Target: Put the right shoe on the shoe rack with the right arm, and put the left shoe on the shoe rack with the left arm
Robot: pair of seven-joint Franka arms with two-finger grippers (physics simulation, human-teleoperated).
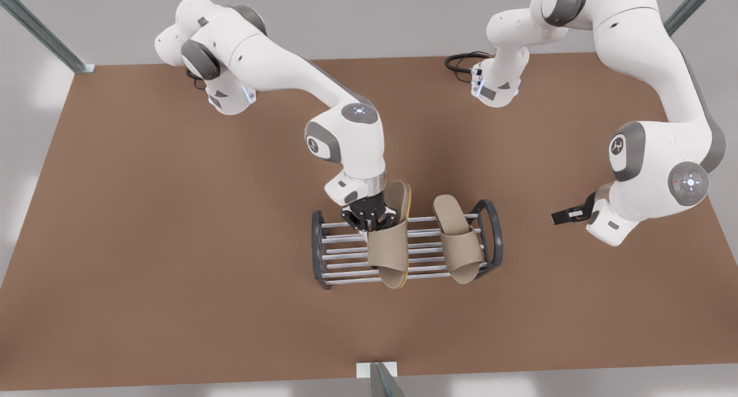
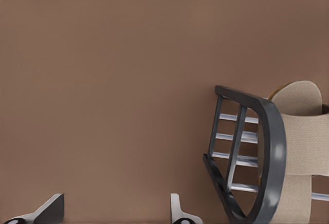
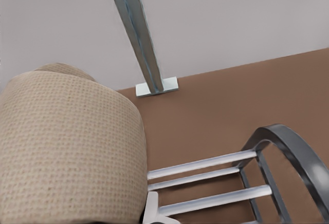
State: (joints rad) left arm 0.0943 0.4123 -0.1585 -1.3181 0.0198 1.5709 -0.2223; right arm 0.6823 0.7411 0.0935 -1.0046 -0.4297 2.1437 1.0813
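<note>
The shoe rack point(image 1: 318, 248) stands mid-table. A beige slipper, the left shoe point(image 1: 458, 238), lies flat on its bars at the front view's right end. The right shoe point(image 1: 391, 244), a matching slipper with a yellow sole edge, is tilted on its side over the rack's middle, and my right gripper point(image 1: 372, 218) is shut on its side. The right wrist view shows this shoe point(image 3: 67, 147) close up above the rack bars point(image 3: 205, 201). My left gripper point(image 1: 564, 215) hangs open off the rack's right end, fingers point(image 2: 51, 208) spread wide, facing the rack's arched end point(image 2: 270, 147) and the left shoe point(image 2: 303, 131).
Brown tabletop point(image 1: 173, 241) surrounds the rack. A metal post point(image 1: 377, 374) stands at the near table edge, also seen from the right wrist point(image 3: 146, 70). Both arm bases point(image 1: 230, 94) sit at the far side, with a black cable point(image 1: 461, 60) by the right one.
</note>
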